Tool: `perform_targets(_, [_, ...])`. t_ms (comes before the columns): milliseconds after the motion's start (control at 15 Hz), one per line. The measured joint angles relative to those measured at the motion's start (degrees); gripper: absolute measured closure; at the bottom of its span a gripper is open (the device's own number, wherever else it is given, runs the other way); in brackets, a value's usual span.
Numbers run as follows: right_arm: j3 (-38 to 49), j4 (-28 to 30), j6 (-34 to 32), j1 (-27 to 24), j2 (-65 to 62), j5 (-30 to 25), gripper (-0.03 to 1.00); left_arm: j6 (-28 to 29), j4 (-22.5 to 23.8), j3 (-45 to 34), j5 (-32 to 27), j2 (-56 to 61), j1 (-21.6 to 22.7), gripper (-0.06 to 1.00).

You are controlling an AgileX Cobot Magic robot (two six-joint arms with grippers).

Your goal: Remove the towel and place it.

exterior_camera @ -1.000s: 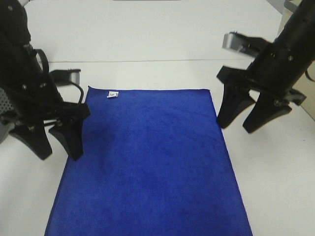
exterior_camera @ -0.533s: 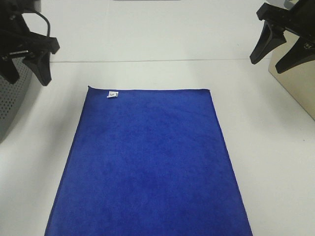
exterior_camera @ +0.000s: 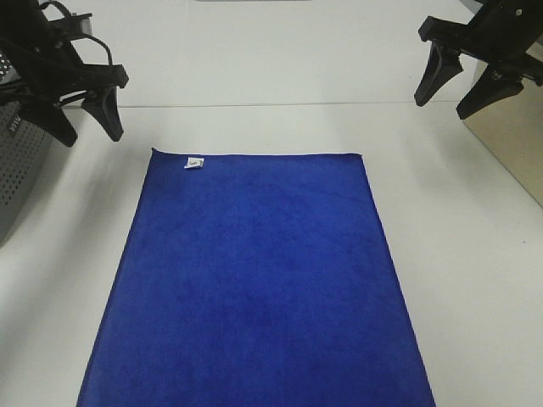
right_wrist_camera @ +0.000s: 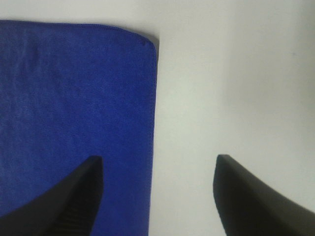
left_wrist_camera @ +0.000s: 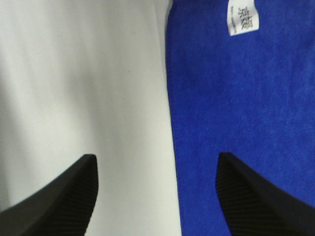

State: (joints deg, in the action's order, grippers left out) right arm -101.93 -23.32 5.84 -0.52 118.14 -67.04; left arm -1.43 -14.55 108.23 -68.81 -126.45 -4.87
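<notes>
The royal-blue towel (exterior_camera: 254, 280) lies flat on the white table, its small white tag (exterior_camera: 194, 163) near the far left corner. My left gripper (exterior_camera: 85, 131) is open and empty, raised above the table beyond the towel's far left corner. In the left wrist view the towel's edge (left_wrist_camera: 236, 113) and tag (left_wrist_camera: 242, 17) lie below the open gripper (left_wrist_camera: 156, 169). My right gripper (exterior_camera: 445, 102) is open and empty, raised beyond the far right corner. In the right wrist view the towel's corner (right_wrist_camera: 74, 108) lies below the open gripper (right_wrist_camera: 157, 169).
A grey perforated box (exterior_camera: 13, 170) stands at the left edge. A tan board (exterior_camera: 513, 140) lies at the right edge. A seam (exterior_camera: 271, 105) runs across the table behind the towel.
Both grippers rose from over the towel's side edges to high at the back, then came slightly down and inward. The towel has not moved.
</notes>
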Motion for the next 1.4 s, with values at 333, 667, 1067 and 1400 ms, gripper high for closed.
perform_targets(333, [-1.5,-5.0,5.8,0.0,7.0,2.6,0.32,-0.3,-5.2,12.8,-0.1,-11.2,0.0,0.30])
perform_targets(667, [-5.7,-6.1,7.0,0.0,13.9,4.6,0.32,-0.6,-7.2,19.8,-0.6,-18.6,0.0,0.30])
perform_targets(1067, [-5.8,-9.7,10.1,0.0,17.7,10.3,0.32,-2.2,-7.1,19.9,0.7,-20.7,0.0,0.30])
perform_targets(1400, [-5.9,-10.9,10.2,0.0,21.0,11.7,0.32,-2.5,-7.0,19.9,2.6,-21.2,0.0,0.30])
